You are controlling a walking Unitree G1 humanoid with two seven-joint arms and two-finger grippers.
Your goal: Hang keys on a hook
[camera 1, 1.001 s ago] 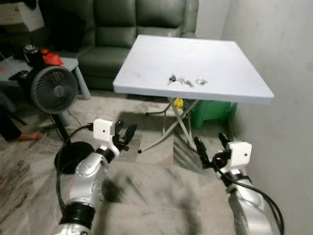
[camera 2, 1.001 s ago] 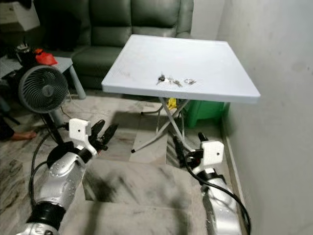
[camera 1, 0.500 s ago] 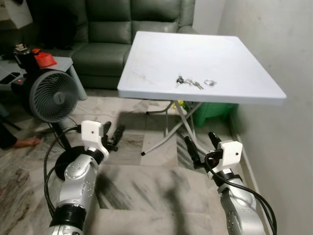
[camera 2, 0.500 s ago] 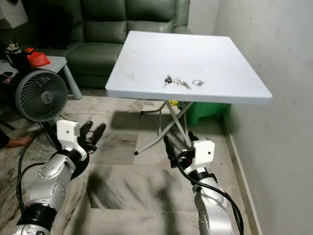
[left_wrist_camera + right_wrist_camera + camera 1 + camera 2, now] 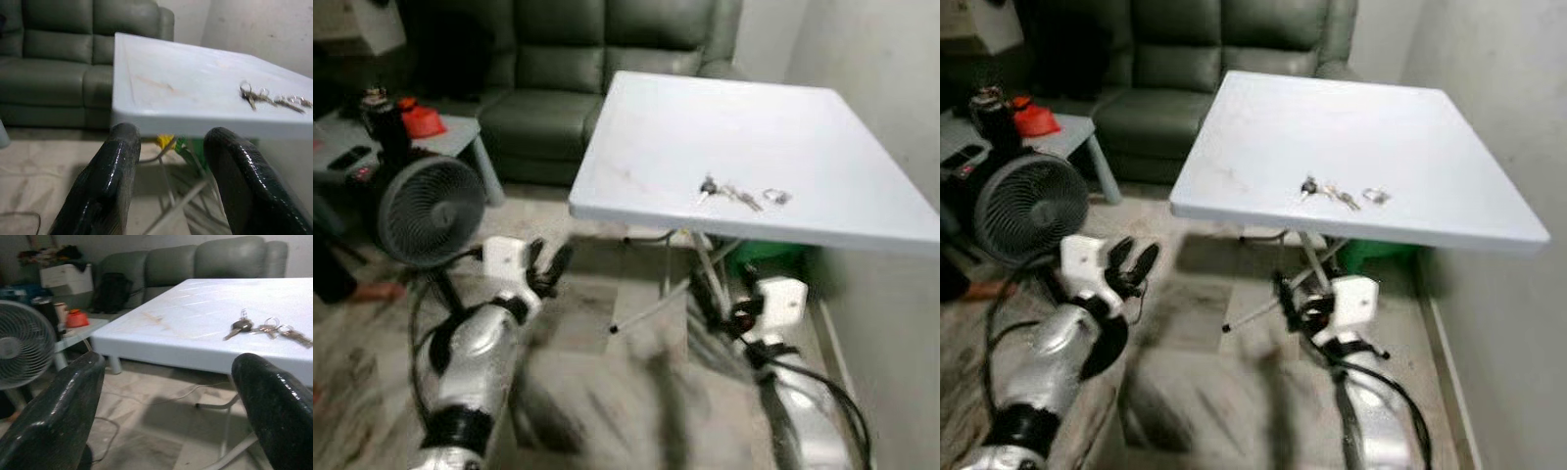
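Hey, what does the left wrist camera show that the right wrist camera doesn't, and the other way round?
Left wrist view: something yellow and green under the table. Right wrist view: a fan, an orange object on a side table, and a white box. Shared: the white table, the keys lying on it, the green sofa, and an open pincer in front, the left pincer or the right pincer.

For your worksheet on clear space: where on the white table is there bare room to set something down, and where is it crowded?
The white table is bare over its far half toward the sofa and along its left side. The one crowded spot is near the front edge, right of centre, where the keys and a small ring lie.
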